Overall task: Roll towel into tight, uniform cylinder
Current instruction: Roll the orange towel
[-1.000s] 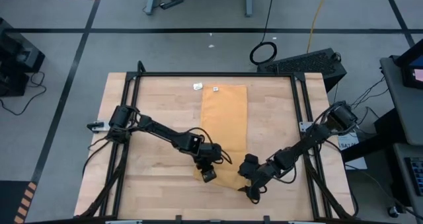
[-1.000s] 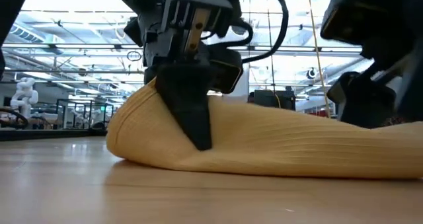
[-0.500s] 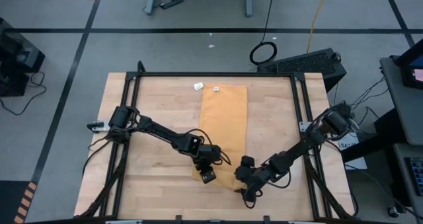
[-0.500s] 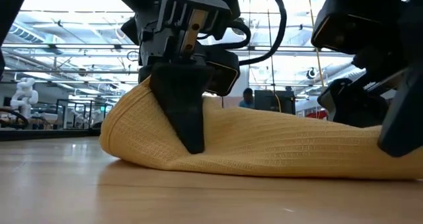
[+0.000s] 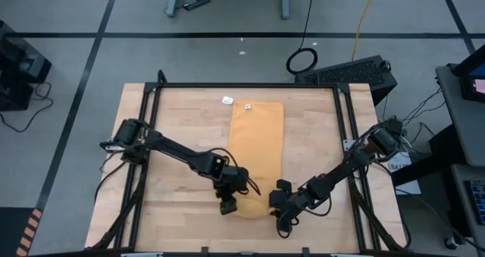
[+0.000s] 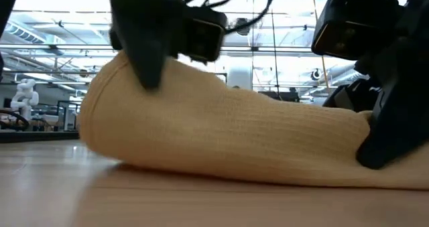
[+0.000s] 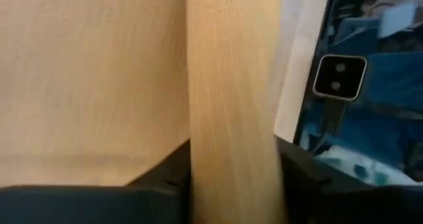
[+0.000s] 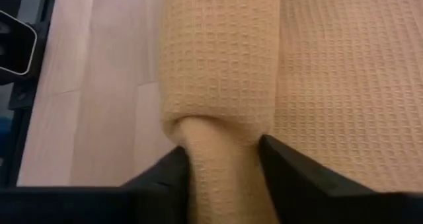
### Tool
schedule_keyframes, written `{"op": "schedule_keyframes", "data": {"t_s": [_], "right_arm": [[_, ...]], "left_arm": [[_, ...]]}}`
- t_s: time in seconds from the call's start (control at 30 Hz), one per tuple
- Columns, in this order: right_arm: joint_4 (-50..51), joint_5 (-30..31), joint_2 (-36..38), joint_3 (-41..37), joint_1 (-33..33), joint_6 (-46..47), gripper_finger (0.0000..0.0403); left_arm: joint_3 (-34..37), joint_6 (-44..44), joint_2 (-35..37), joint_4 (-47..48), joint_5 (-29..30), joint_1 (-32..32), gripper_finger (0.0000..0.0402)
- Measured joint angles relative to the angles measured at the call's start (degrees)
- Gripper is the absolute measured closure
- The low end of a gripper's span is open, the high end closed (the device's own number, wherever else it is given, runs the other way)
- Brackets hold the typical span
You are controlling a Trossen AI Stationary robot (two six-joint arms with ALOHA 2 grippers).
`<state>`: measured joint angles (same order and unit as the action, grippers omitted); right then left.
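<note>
Towel (image 5: 256,147), mustard-yellow and long, lies flat down the middle of the bench (image 5: 174,128) in the high view, its far end with a small white label (image 5: 247,104) toward the upper centre of the frame and its near end gathered into a low roll at lower centre, where both arms meet. The step in hand is the first turn of the roll: the near edge is folded over on itself into a fat, loose tube, thicker at its left end in the low view than at its right. The left tool (image 5: 228,205) is rising at the roll's left end, and its wrist view shows the rolled cloth running between the two dark fingers (image 7: 165,178), though whether they grip it, and how firmly, is hard to judge. The right tool (image 5: 279,214) is at the roll's right end; its wrist view shows the fingers (image 8: 291,168) pinching the tube narrow between them. Next, I judge, both ends must be turned over together toward the label end at an even pace, keeping the cloth taut, or the tube will come out as a cone and slacken.
</note>
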<state>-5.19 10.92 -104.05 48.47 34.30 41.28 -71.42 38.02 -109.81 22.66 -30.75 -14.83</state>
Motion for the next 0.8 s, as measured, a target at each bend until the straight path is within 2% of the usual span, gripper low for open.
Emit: {"op": "schedule_keyframes", "data": {"t_s": [0.17,0.33,0.53,0.8], "right_arm": [[-0.4,-3.7,0.0,0.0,-0.2,0.1,0.0337],[-0.6,-5.9,0.0,0.0,-0.6,3.5,0.0390],[-0.8,-10.6,0.0,0.0,-2.0,7.1,0.0395],[-1.8,-16.3,0.0,-0.1,-4.3,5.5,0.0400]], "left_arm": [[0.0,-6.7,6.8,9.7,5.4,0.1,0.0173],[0.0,-11.9,13.5,7.9,18.5,-4.3,0.0135],[0.0,-18.1,12.9,0.2,36.6,-14.9,0.0087],[0.0,-16.2,3.7,-4.2,47.4,-19.8,0.0012]]}}
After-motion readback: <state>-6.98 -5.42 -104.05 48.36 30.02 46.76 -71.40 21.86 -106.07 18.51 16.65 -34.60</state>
